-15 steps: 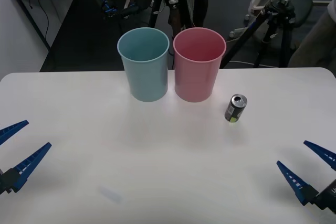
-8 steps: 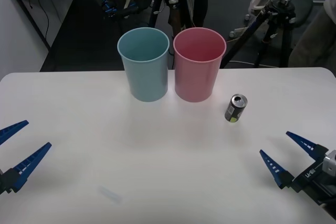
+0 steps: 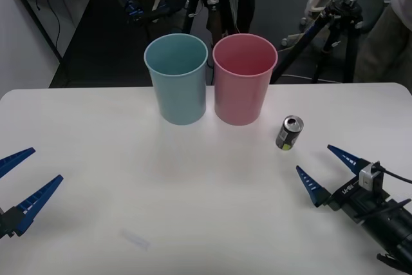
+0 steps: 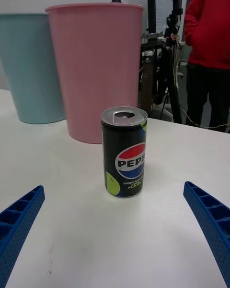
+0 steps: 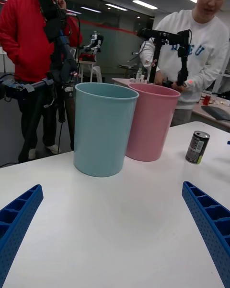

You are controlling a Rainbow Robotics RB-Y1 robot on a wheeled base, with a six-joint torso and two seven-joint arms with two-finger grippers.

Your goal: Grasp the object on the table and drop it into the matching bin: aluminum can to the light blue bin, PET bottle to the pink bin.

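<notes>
the aluminum can point(image 3: 289, 133) stands upright on the white surface point(image 3: 193, 185), a little to the right of the pink bin point(image 3: 244, 79) and nearer the robot than it, not touching it. its silver top faces up, the yellow-green patch low on its side. the light blue bin point(image 3: 176, 78) stands just beside the pink bin on the far side from the can. the right pincer point(image 3: 324, 170) lies low over the surface near the can, fingers spread wide and aimed at it, holding nothing. the left pincer point(image 3: 22, 181) hangs well apart from the can, past both bins, also spread and empty.
</notes>
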